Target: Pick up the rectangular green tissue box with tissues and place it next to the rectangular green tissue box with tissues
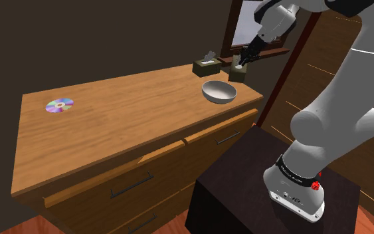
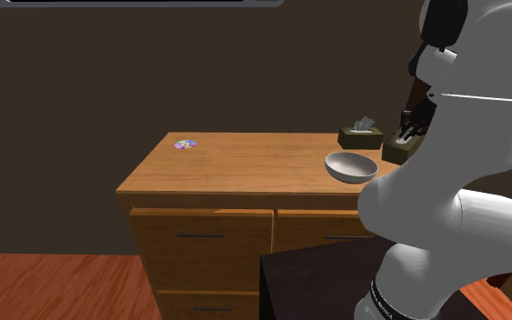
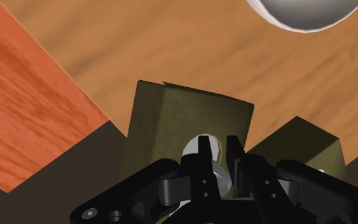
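Arm [image 1: 338, 113] outstretched, fingers [image 3: 204, 159] pointing down, pinching tissue [image 3: 189, 151].

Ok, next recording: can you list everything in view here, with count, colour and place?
tissue boxes: 2, dark olive green with white tissue, far end of the dresser top; first box stands free, second box sits under the hand
bowl: 1, grey-white, on the dresser top near the boxes
disc: 1, rainbow-shiny, dresser top, towards the shoulder view's left
dresser: 1, light brown wood, dark drawer handles
floor: reddish wood
stand: 1, dark box, beside the dresser
arm: 1, white
hand: 1, black, at the second box's top
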### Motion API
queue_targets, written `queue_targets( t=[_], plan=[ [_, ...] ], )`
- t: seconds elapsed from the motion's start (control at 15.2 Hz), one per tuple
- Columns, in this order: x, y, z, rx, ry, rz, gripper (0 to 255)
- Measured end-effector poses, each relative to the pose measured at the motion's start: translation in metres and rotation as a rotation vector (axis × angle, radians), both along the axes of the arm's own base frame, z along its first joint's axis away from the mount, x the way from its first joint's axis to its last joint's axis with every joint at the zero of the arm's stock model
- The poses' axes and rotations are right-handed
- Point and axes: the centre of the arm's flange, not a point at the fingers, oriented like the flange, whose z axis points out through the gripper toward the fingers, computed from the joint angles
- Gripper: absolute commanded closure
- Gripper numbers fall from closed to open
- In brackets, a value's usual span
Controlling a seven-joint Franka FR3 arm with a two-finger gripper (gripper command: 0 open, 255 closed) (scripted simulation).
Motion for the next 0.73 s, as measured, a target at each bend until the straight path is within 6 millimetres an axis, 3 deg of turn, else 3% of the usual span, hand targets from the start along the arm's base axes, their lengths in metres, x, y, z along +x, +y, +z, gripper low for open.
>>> queue_targets(
  t=[0.26,0.66,0.73],
  plan=[
    [-0.001,-0.001,-0.019,0.0,0.0,0.0,255],
    [-0.001,-0.001,-0.02,-0.003,-0.003,-0.002,255],
    [-0.001,-0.001,-0.02,-0.003,-0.003,-0.002,0]
  ],
)
